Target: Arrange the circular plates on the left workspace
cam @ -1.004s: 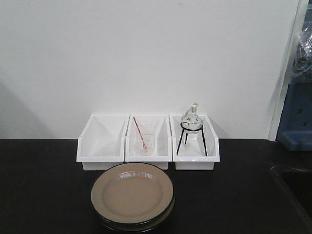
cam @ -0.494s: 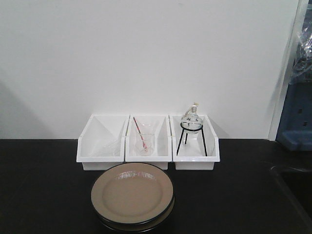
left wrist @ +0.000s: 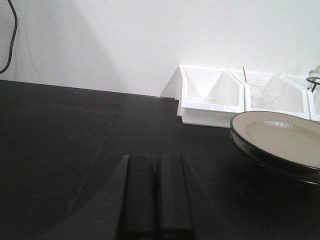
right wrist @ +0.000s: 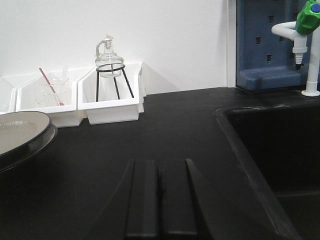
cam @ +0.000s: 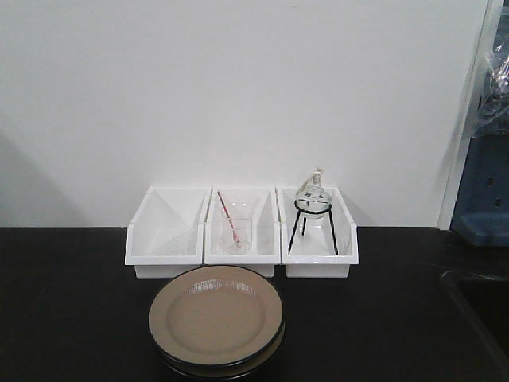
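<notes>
Two circular plates sit stacked, tan with dark rims; the top plate (cam: 215,317) covers most of the lower plate (cam: 238,369). They rest on the black bench top (cam: 71,310) in front of the white bins. The stack also shows as the top plate (left wrist: 285,136) at the right of the left wrist view and the top plate (right wrist: 17,130) at the left edge of the right wrist view. My left gripper (left wrist: 156,160) is shut and empty, left of the stack. My right gripper (right wrist: 159,164) is shut and empty, right of it. Neither arm appears in the front view.
Three white bins (cam: 241,231) line the wall: a funnel in the left, a glass beaker (cam: 235,231) with a red rod in the middle, a flask on a black tripod (cam: 312,211) in the right. A recessed sink (right wrist: 280,145) and a green-capped tap (right wrist: 309,30) lie right.
</notes>
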{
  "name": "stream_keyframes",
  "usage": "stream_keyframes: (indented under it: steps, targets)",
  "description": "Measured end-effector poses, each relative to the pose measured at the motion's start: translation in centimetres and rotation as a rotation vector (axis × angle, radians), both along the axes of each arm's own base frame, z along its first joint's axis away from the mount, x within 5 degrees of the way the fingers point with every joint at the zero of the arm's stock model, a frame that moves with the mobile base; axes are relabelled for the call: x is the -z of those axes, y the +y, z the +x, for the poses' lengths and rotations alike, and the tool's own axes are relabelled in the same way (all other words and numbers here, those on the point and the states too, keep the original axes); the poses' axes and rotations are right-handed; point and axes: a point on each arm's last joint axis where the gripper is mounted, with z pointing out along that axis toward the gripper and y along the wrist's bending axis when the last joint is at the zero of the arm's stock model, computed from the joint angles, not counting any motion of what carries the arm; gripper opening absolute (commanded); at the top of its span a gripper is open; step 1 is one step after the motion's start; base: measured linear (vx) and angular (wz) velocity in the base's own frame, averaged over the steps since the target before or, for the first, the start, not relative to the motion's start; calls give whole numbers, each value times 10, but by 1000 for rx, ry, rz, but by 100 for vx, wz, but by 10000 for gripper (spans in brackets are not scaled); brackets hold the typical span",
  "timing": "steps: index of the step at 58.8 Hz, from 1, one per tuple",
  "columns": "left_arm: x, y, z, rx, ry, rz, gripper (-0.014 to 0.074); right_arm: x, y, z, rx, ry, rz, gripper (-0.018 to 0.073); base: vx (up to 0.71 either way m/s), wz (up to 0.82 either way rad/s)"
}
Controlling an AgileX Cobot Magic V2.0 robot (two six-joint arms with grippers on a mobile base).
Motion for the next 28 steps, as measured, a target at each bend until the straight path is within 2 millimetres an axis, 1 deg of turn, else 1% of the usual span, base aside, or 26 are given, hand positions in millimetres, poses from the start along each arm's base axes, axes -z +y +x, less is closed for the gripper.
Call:
stream_keyframes:
  steps: [28]
  targets:
    - [0,0,0,0,0,0,3,0,0,0,0,3,1,2,0,0]
